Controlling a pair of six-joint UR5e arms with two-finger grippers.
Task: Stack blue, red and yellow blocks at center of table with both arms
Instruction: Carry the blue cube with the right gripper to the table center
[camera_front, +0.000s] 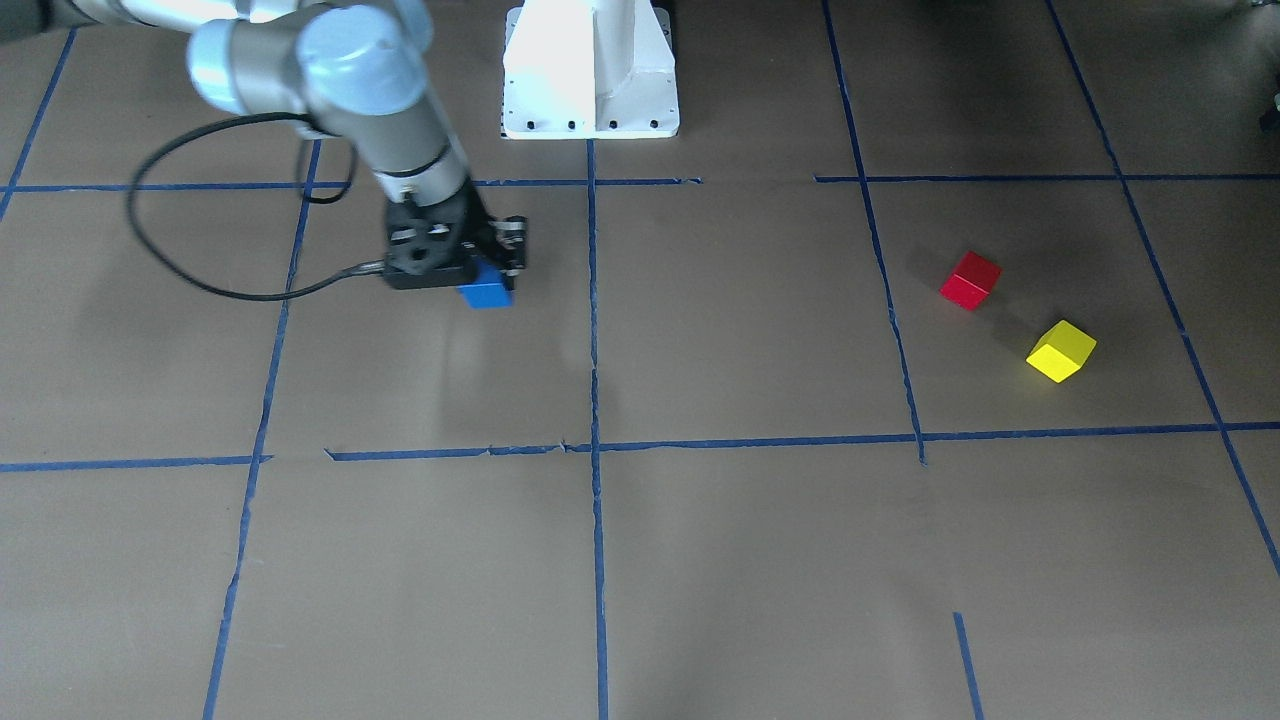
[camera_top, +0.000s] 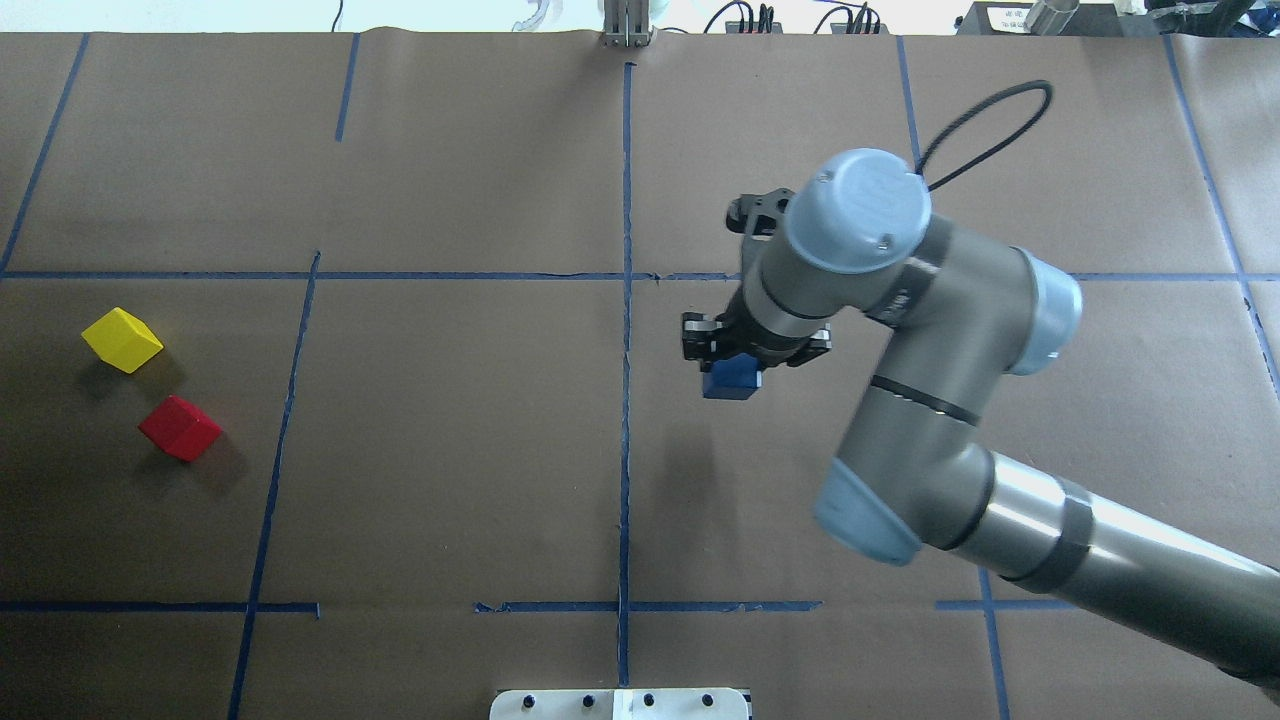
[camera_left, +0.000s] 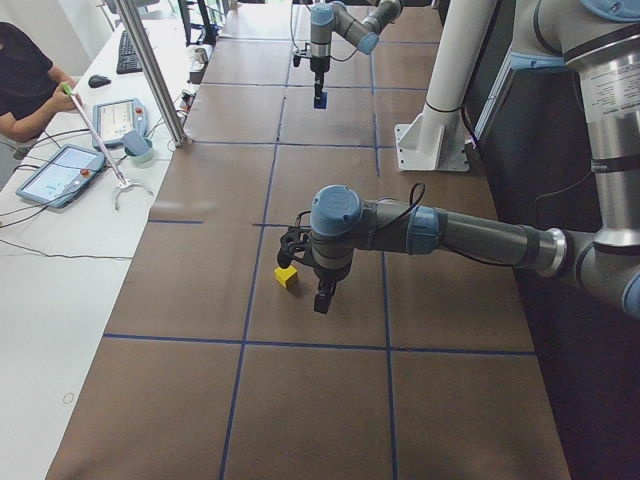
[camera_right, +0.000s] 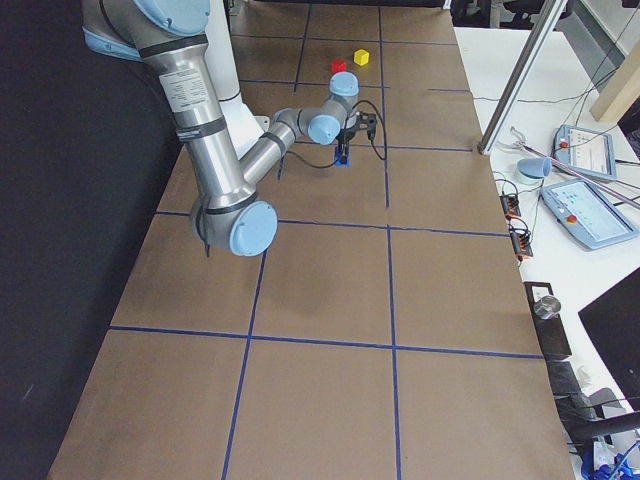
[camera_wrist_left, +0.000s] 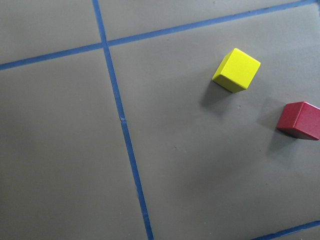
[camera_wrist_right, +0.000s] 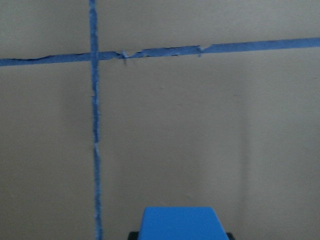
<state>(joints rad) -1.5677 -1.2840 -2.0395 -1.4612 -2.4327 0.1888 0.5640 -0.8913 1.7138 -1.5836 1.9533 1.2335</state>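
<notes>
My right gripper (camera_front: 490, 278) is shut on the blue block (camera_front: 487, 293) and holds it above the table, just to the robot's right of the centre tape line; it also shows in the overhead view (camera_top: 731, 380) and at the bottom of the right wrist view (camera_wrist_right: 180, 222). The red block (camera_top: 180, 428) and the yellow block (camera_top: 122, 340) lie tilted on the table far on the robot's left, close together but apart. The left wrist view shows both from above, yellow (camera_wrist_left: 236, 70) and red (camera_wrist_left: 300, 120). My left gripper (camera_left: 322, 298) hangs beside the yellow block (camera_left: 287, 277); I cannot tell whether it is open or shut.
Blue tape lines (camera_top: 626, 400) divide the brown table into squares. The white robot base (camera_front: 590, 70) stands at the table's edge. A black cable (camera_front: 180, 270) loops off the right wrist. An operator (camera_left: 25, 85) and tablets (camera_left: 55, 172) are on a side table.
</notes>
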